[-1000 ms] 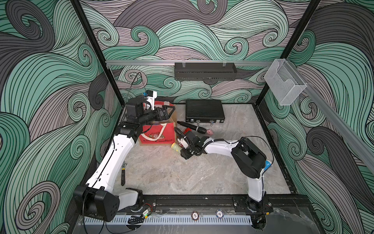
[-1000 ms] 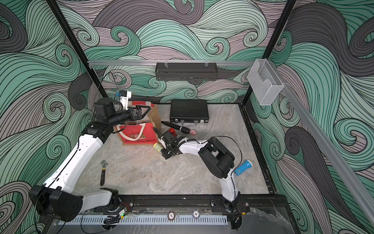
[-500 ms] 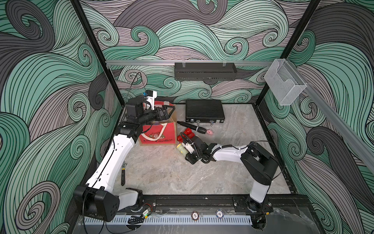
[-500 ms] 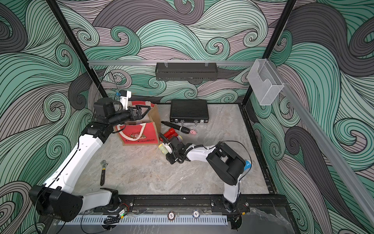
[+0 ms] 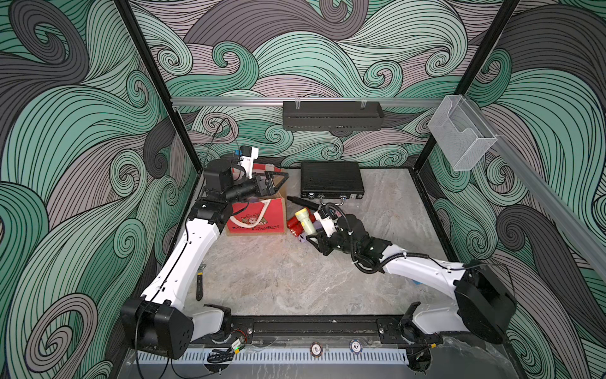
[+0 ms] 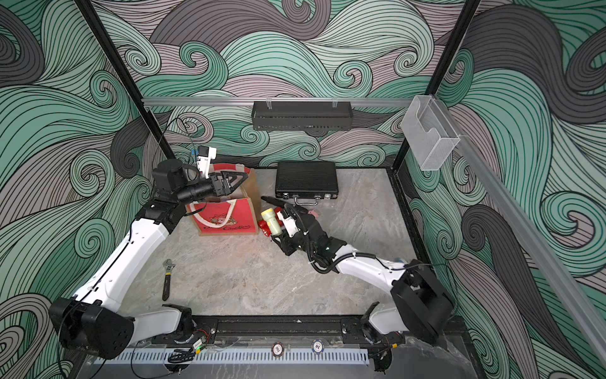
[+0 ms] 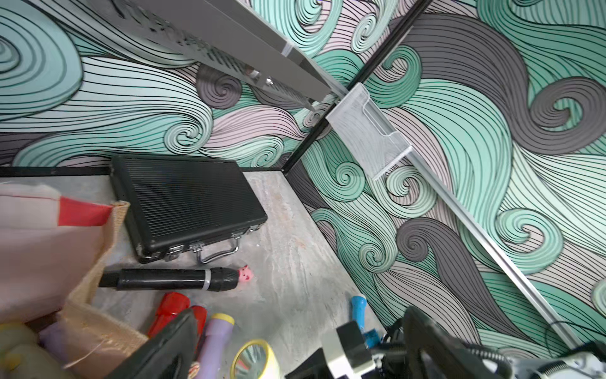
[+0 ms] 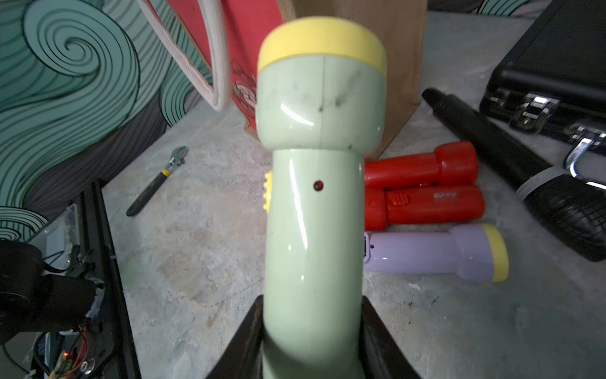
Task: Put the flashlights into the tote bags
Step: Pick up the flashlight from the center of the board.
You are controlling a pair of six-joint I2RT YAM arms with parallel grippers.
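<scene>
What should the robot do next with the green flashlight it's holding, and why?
Probably raise the pale green flashlight and bring it to the left end effector to hand it over. The right end effector is shut on that flashlight, which sits beside the bag, not in it. The left end effector is spread wide at the bag's mouth, seemingly ready to take the flashlight.

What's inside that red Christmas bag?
In the left wrist view, the tote bag holds a pale green shape and a lilac shape, probably flashlights. From above, the left gripper mostly covers the opening; the rest is hidden.
</scene>
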